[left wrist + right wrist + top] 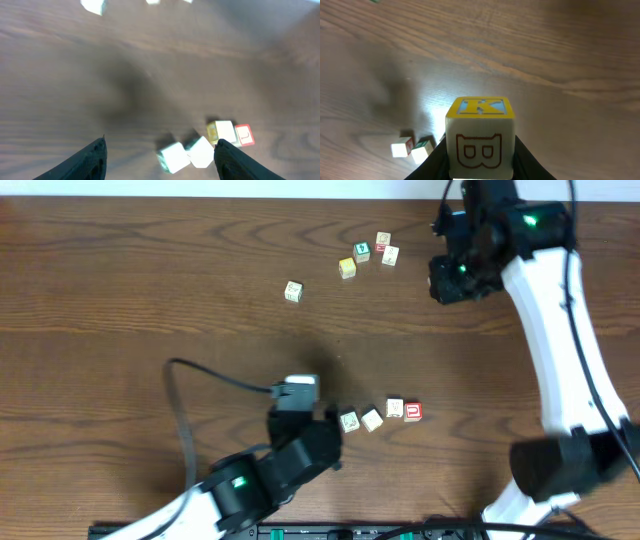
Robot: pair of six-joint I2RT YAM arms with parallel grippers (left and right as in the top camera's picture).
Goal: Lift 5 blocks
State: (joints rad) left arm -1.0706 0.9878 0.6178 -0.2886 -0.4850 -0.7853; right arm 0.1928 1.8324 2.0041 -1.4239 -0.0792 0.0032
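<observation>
Four small pale-wood blocks lie in a row on the table: one (349, 421), a second (372, 419), a third (395, 408) and a red-faced one (412, 412). My left gripper (332, 436) is open just left of the row. In the left wrist view its fingers (92, 157) stand wide, with two pale blocks (175, 156) (201, 151) between the tips, untouched. Beyond them lie another block (223, 132) and the red-faced block (244, 135). My right gripper (452, 280) hovers at the back right, shut on a block (480, 142) marked K on top and B in front.
More cubes sit at the back of the table: a green-faced cube (361, 251), a yellow-faced cube (347, 268), two pale ones (383, 240) (390, 255) and a lone one (293, 291). The left arm's cable (190, 380) loops over the table's left.
</observation>
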